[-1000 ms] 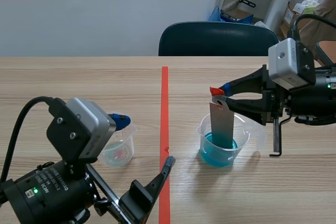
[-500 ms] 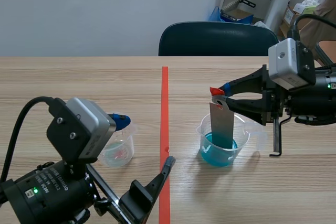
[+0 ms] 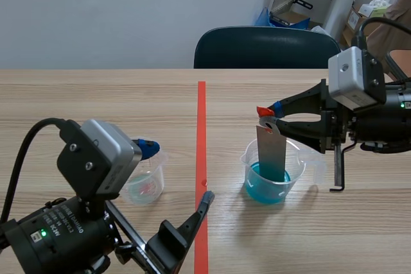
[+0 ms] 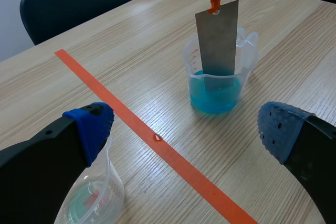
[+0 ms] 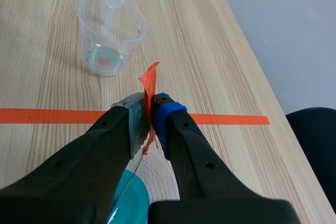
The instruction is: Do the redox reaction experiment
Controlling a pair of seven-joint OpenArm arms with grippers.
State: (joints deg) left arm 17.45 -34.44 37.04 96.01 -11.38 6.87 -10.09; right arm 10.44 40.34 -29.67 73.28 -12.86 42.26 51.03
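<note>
Scene view checked against a second back: no movement anywhere. Same height for metal strip [image 3: 271,152], same pose for both arms. Reads as a soak hold (reaction time, likely), so dip step judged in progress, not finished. No coating visible on strip so far.

Right gripper [image 3: 268,115]: clamped on orange tag [image 3: 263,111] at strip's top, confirmed in right wrist view with tag pinched between pads [image 5: 167,106]. Hangs strip upright, lower end dipped into blue liquid [image 3: 266,192] inside large beaker [image 3: 248,162], at 4 o'clock from middle of table [image 3: 96,94], on the 3 o'clock side of tape line [image 3: 201,133]. Cannot tell whether strip reaches the bottom.

Left gripper [image 4: 185,129]: fingers wide apart, holding nothing, parked low at 7 o'clock. One blue pad [image 4: 90,124] just beside rim of small beaker [image 3: 157,174]; contact not certain.

Containers: large beaker filled low, under half, with blue liquid, strip standing in it. Small beaker at 8 o'clock, on the 9 o'clock side of tape line, well apart from large one. Only a thin greenish-pink residue [image 5: 104,59] at its bottom, otherwise looks drained. From left gripper, large beaker sits ahead at about 1 o'clock.
</note>
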